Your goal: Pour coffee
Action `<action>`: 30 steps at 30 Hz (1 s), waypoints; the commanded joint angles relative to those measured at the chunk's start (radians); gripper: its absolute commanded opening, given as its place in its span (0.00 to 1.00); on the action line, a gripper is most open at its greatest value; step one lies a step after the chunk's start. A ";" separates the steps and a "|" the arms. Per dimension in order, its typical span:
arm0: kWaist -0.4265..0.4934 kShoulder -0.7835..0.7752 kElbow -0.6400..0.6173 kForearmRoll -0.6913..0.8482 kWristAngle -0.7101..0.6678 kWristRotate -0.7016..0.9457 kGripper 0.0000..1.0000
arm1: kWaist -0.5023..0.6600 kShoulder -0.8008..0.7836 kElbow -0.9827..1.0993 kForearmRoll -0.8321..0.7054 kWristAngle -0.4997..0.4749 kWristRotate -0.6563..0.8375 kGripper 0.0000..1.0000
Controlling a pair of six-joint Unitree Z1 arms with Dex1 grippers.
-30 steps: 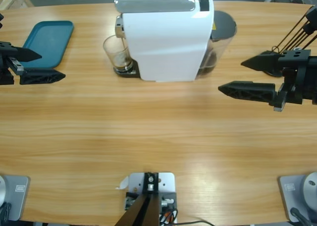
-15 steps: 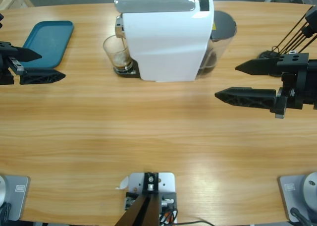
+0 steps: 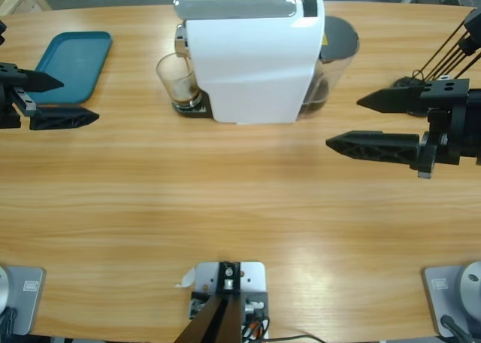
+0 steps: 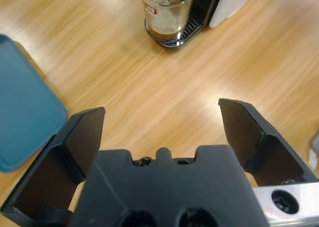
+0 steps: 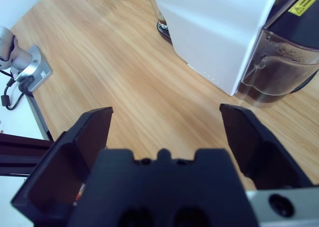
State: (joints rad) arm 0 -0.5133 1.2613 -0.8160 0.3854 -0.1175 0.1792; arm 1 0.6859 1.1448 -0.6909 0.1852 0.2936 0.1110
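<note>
Here, both grippers wide, empty

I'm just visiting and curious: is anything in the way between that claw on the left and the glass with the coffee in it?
Nothing visible. The left gripper is open, and only bare wooden table lies between it and the glass of coffee on the white coffee machine's drip tray. The teal tray sits off to one side.

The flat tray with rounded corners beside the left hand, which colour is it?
Teal blue, plain: the flat plastic tray shows best in the high view.
</note>
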 commanded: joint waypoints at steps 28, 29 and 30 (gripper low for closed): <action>-0.002 0.040 0.043 -0.053 -0.108 0.173 1.00 | 0.012 0.004 0.002 0.008 0.015 0.001 0.97; -0.002 0.042 0.043 -0.053 -0.103 0.174 1.00 | 0.012 0.004 0.002 0.008 0.015 0.001 0.97; -0.002 0.044 0.044 -0.053 -0.099 0.175 1.00 | 0.012 0.003 0.003 0.008 0.015 0.001 0.96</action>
State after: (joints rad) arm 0 -0.5145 1.2667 -0.8089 0.3435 -0.1884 0.3482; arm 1 0.6859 1.1448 -0.6909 0.1856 0.2937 0.1110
